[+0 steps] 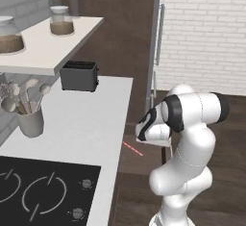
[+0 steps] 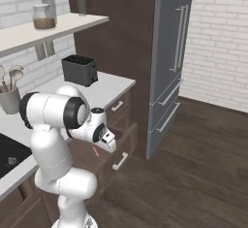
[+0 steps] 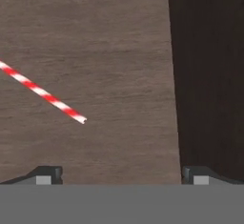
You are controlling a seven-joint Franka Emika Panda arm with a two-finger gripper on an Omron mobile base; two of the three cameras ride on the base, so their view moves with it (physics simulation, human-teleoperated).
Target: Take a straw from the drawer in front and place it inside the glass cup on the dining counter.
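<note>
Hand view: thin red-and-white striped straw (image 3: pixel 43 92) lies flat on dark brown wooden drawer (image 3: pixel 119 51) floor, untouched; two-finger gripper (image 3: pixel 121 174) above, fingers spread wide, empty. Left base view: straw tip beside white arm. Right base view: drawer pulled open under white counter (image 2: pixel 104 89).

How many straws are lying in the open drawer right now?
1. The straw lies flat on the drawer floor, up and left of the open gripper. More may lie outside the view.
</note>
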